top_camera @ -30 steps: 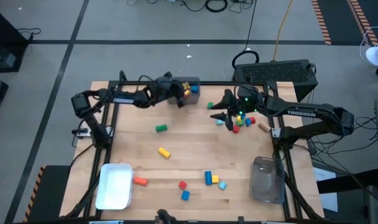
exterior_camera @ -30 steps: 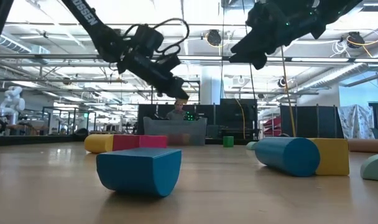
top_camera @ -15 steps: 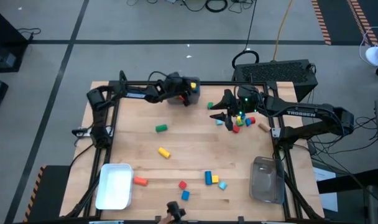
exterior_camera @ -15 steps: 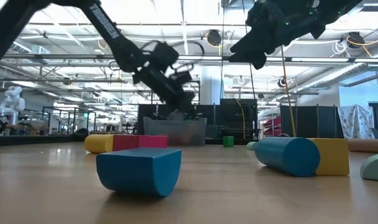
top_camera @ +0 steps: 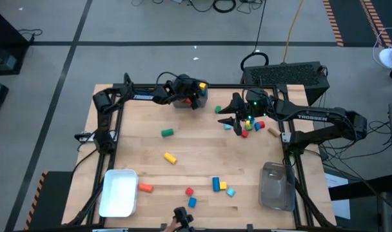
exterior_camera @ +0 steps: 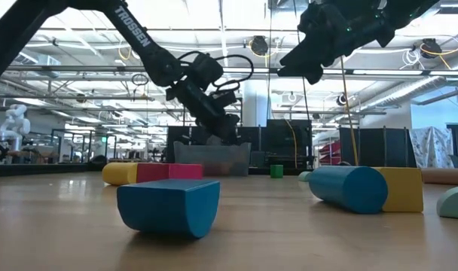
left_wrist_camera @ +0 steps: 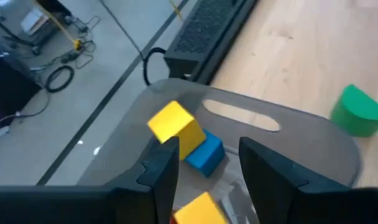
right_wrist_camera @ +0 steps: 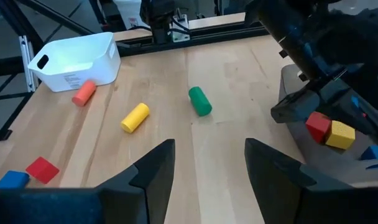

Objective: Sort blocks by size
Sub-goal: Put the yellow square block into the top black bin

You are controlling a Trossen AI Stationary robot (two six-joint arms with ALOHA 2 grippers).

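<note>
My left gripper (top_camera: 195, 96) (left_wrist_camera: 207, 143) hangs open over the grey bin (top_camera: 200, 86) at the table's far edge. In the bin lie a yellow cube (left_wrist_camera: 175, 126), a blue cube (left_wrist_camera: 207, 156) and another yellow block (left_wrist_camera: 198, 208). A green block (left_wrist_camera: 361, 111) rests on the table beside the bin. My right gripper (top_camera: 234, 120) (right_wrist_camera: 207, 149) hovers open above the table next to a cluster of red, yellow, green and blue blocks (top_camera: 250, 126). More blocks lie scattered: a green cylinder (right_wrist_camera: 199, 101), a yellow cylinder (right_wrist_camera: 135, 117) and an orange one (right_wrist_camera: 84, 92).
A white bin (top_camera: 118, 192) stands at the near left corner and a clear bin (top_camera: 276, 187) at the near right. Red, blue, yellow and cyan blocks (top_camera: 218, 185) lie near the front edge. The middle of the table has free room.
My left gripper has gone toward the table's far edge and down, coming in over the grey bin, and has tipped a little more steeply downward. My right arm has kept still.
</note>
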